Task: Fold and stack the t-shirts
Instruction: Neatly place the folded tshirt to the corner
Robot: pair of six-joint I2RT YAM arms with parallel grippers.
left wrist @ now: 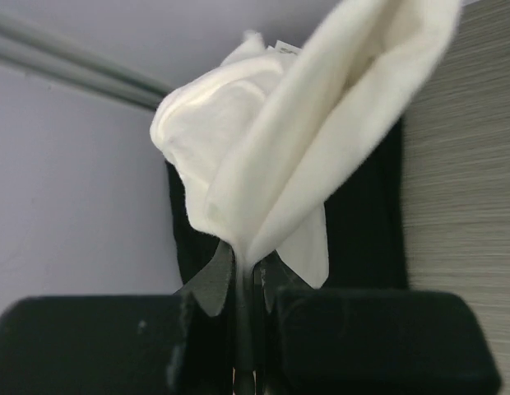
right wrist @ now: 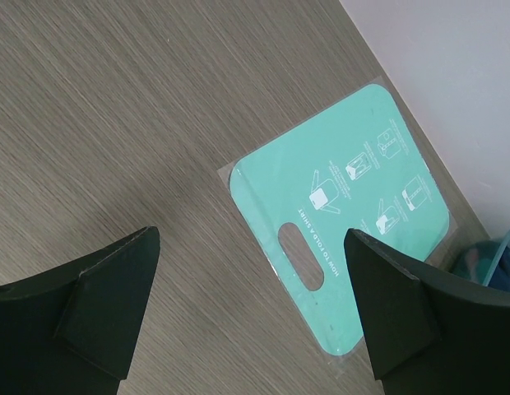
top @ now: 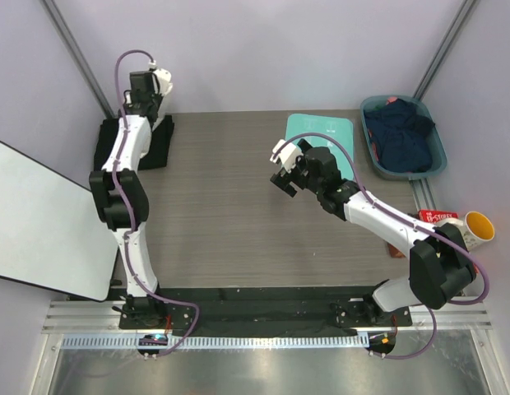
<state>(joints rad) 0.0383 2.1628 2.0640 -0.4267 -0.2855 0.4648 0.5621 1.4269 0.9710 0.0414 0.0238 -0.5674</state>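
Top view: left gripper (top: 146, 89) hangs at the far-left corner over the black t-shirt (top: 162, 144), right gripper (top: 286, 171) near the teal board (top: 325, 130). Left wrist: jaws pinched shut on a bunched white t-shirt (left wrist: 271, 140), which risks landing crumpled and dragging the black one askew. Right wrist: jaws wide open, empty, well apart from both shirts, so no help spreading
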